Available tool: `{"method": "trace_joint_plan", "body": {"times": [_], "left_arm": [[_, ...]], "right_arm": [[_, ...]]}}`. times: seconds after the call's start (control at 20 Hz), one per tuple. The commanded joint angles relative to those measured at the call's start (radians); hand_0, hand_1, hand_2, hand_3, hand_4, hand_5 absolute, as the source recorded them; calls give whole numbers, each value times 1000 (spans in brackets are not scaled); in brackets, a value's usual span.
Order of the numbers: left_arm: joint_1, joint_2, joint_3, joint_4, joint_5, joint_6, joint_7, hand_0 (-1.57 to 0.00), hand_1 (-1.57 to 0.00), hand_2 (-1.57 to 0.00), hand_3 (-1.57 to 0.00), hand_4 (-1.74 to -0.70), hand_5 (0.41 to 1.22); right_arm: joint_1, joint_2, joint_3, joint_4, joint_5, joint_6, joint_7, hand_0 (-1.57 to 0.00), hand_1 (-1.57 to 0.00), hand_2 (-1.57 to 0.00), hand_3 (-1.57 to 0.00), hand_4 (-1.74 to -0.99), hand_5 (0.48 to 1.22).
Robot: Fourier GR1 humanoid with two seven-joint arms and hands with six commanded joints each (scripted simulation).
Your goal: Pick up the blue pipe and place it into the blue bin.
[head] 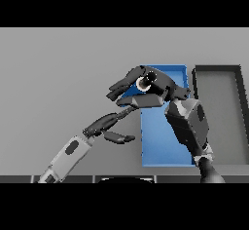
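Across the whole view runs the grey table [58,78], the largest thing here. Just to the right of the right hand lies a dark grey bin [240,112] with black walls, its near end level with the robot's forearm. Directly under and behind the right hand lies the blue bin [160,146], a long tray reaching from the hand's far side down toward the lower edge; the two bins lie side by side, close together but with a thin strip of table between them.

The right hand [151,90] hangs over the far left part of the blue bin, its forearm crossing the bin's right wall from the lower right. Its fingers [121,85] reach out to the left past the bin's left wall, loosely bent rather than clenched, with the thumb below them. The blue pipe is held between them: its round end can be made out at the hand, a white ring around a dark centre.

The left hand [104,126] lies below and to the left of the right hand, over bare table, fingers straight and relaxed, holding nothing; its fingertips point toward the blue bin's left wall.
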Motion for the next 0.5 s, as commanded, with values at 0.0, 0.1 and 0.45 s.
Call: {"method": "trace_joint_plan", "body": {"times": [0.0,0.1,0.45], "left_arm": [[0,6,-2,-5,-7,0,-17,0,0,0,0,-912,502],[6,4,-6,-9,-9,1,-24,0,0,1,0,-907,499],[9,12,7,-18,11,-6,-11,1,1,1,1,-910,487]], "right_arm": [[-33,-17,-19,19,-3,-5,-4,-1571,-1571,-1571,-1571,-1720,1127],[-100,-47,-63,69,22,-63,-24,-1571,-1571,-1571,-1571,-1727,1113],[-102,-176,-183,330,190,-110,-37,-1571,-1571,-1571,-1571,-1738,1129]]}}
